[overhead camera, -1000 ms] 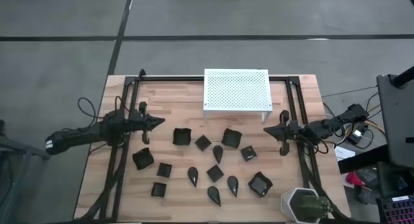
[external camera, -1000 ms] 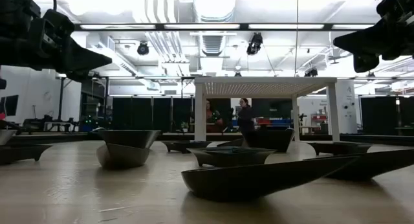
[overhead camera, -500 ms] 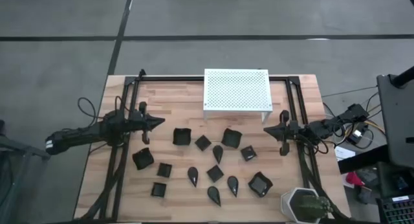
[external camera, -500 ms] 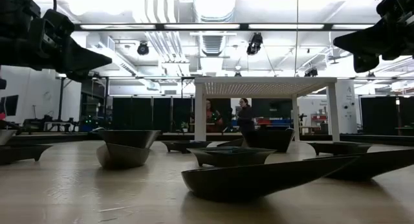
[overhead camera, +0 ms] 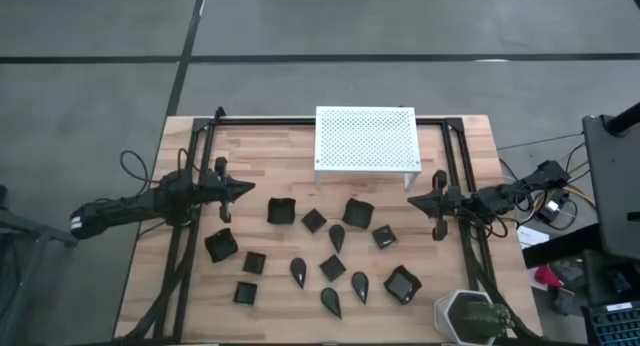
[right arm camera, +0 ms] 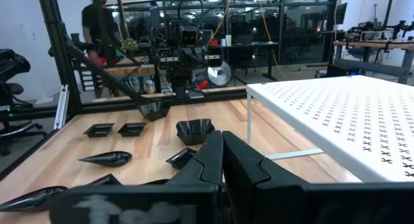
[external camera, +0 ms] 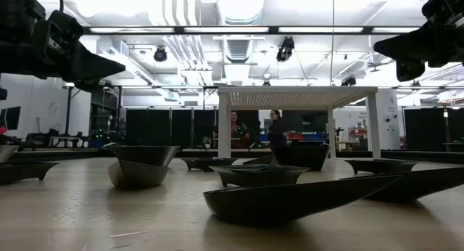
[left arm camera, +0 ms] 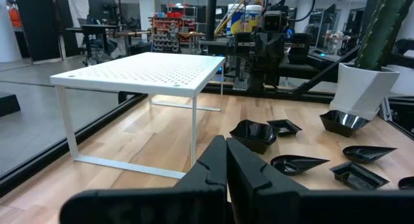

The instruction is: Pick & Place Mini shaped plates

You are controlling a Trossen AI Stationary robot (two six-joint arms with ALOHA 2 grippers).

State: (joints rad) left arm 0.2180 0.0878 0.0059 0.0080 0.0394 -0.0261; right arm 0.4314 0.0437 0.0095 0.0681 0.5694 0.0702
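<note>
Black plates (external camera: 290, 196) overlapping, rims (external camera: 141, 164) cut off

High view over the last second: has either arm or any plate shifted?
Nothing visibly changed. The left pincer and right pincer stay shut and raised at the table's sides, holding nothing, and the mini shaped plates lie spread as before in front of the white stand.

Overhead looking straight down, low camera level across table (external camera: 87, 222), wrist cameras facing inward
</note>
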